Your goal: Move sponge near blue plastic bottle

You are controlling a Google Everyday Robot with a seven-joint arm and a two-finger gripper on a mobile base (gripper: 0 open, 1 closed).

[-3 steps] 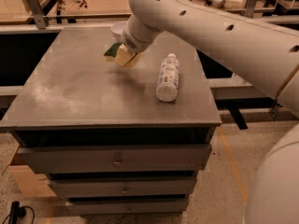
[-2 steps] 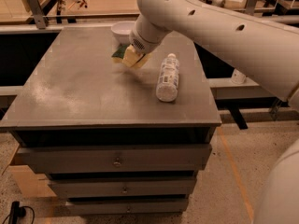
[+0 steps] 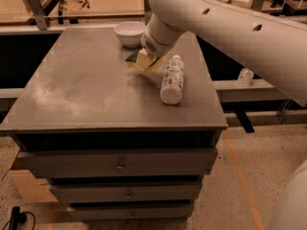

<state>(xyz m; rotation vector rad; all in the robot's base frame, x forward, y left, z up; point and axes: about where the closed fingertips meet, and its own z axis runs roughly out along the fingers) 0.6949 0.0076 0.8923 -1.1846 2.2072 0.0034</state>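
The blue plastic bottle (image 3: 172,79), pale with a white cap and a speckled label, lies on its side at the right of the grey cabinet top (image 3: 86,90). The sponge (image 3: 142,61), dark green on top and yellow below, is tilted just left of the bottle's far end. My gripper (image 3: 146,60) is at the end of the big white arm coming in from the upper right, and it is opening to let go of the sponge. The arm's wrist hides most of the fingers.
A white bowl (image 3: 129,33) stands at the back of the cabinet top, just behind the gripper. The cabinet has drawers (image 3: 120,164) below. A wooden workbench (image 3: 96,4) lies behind, and a white object (image 3: 245,76) sits on a ledge to the right.
The gripper has carried the sponge to the right and slightly toward the front, closer to the bottle. The bottle and bowl have not moved.
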